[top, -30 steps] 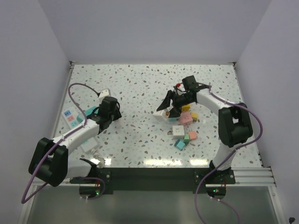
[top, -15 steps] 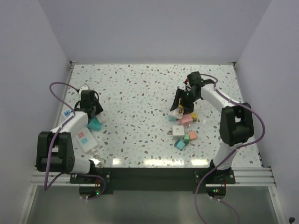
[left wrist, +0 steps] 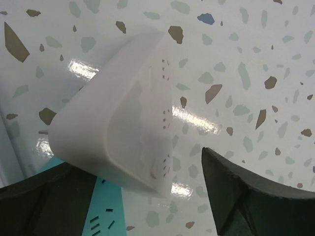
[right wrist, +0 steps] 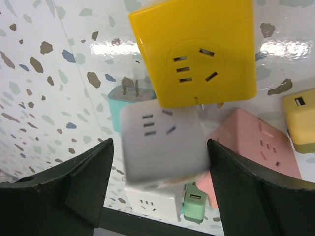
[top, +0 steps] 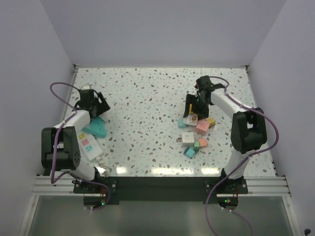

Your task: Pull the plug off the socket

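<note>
White plug cube [right wrist: 162, 147] sits inside the widely spread, empty right gripper [right wrist: 160, 142]; best back away, as the plug is already off yellow socket [right wrist: 197, 49]

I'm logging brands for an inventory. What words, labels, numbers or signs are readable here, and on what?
No text is legible anywhere.
Stickers, blue and pink, on the white power strip: too small to read.
The yellow cube socket and the white cube socket: slot holes only, no print visible.
</note>
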`<state>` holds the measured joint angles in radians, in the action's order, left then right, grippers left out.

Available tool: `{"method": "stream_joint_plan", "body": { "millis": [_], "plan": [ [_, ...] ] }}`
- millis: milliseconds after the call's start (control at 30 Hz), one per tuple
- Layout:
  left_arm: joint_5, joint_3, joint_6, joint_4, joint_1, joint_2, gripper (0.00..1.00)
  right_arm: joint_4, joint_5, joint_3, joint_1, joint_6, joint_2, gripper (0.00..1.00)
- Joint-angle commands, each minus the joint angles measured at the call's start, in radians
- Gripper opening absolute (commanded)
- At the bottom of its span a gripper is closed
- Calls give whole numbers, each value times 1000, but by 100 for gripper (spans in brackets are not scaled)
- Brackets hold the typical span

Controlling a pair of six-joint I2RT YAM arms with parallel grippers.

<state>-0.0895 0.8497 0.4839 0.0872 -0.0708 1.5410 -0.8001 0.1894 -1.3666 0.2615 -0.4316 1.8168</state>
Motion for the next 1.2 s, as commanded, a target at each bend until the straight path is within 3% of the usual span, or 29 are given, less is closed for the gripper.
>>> {"method": "stream_joint_plan", "body": {
  "millis": [0, 67, 233, 400, 633, 900, 1167],
  "plan": [
    [42, 11, -5, 23, -6, -67, 89, -24, -74, 3, -4, 37, -66, 80],
    [62, 12, -7, 40, -4, -88, 98, -33, -85, -6, -4, 37, -96, 87],
    [115, 20, -18, 104, -4, -197, 100, -50, -107, -22, -4, 42, -204, 99],
    [195, 60, -22, 180, -6, -298, 100, 2, -108, -6, -2, 47, -355, 99],
    [414, 42, -8, 181, -4, -452, 100, 18, -149, 47, -4, 70, -557, 99],
    [479, -52, -11, 177, -3, -648, 100, 30, -165, 185, -2, 24, -865, 99],
    [557, -20, -2, 187, 5, -631, 100, -77, -186, 297, -2, -44, -1194, 99]
  ]
}}
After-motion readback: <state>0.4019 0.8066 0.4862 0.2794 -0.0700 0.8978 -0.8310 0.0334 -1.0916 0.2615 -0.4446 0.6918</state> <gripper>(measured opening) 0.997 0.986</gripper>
